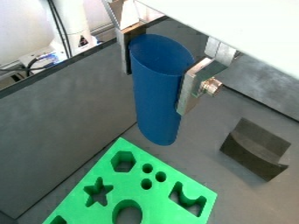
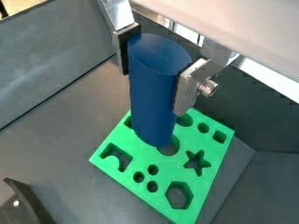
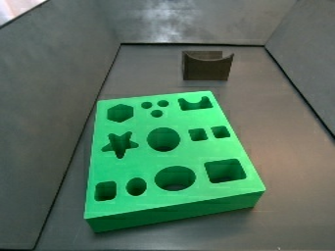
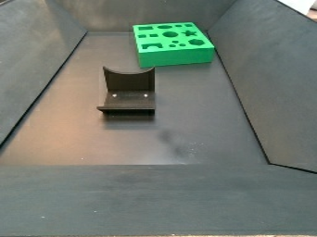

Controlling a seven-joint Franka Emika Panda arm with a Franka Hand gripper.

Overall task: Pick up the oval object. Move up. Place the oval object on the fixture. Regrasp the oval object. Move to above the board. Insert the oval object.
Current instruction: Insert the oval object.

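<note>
Gripper [image 2: 163, 74] clamped on upright blue peg [image 2: 156, 92], raised above green board [image 2: 140, 144], out of both side views; fixture [image 1: 257, 147] empty nearby; centre over oval hole, keep peg vertical, then lower slowly.

Gripper [image 1: 162, 59], shown in both wrist views: two flat silver metal finger plates [image 1: 193, 83] with dark inner pads. One plate carries a round silver screw head [image 2: 207, 87] on its outer face. Above the fingers, the gripper body [image 2: 193, 17] is pale grey-white with a flat underside.
</note>
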